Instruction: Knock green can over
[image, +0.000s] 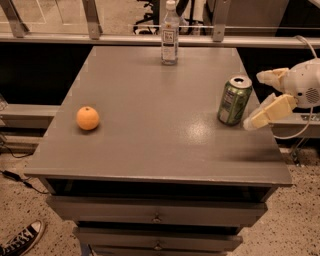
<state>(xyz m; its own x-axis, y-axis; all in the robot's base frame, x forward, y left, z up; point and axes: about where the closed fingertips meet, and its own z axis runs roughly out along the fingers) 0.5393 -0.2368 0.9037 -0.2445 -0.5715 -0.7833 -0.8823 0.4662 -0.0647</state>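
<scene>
In the camera view, the flat grey painted table top (150, 95) has much bare room across its middle and front. A round orange fruit (87, 118) sits near the left edge, and a clear plastic bottle with a white label (170, 34) stands at the back edge.

The small green aluminium can with a silver top (234, 100) stands upright close to the right edge. The cream-coloured two-finger gripper (253, 100) hangs off that edge, just beside the can's right side. Its fingers are spread apart and hold nothing. The lower finger (267, 112) points at the can's base; whether it touches cannot be told.

The table top shows a dull sheen. Below it are grey drawers with small knobs (157, 218).
</scene>
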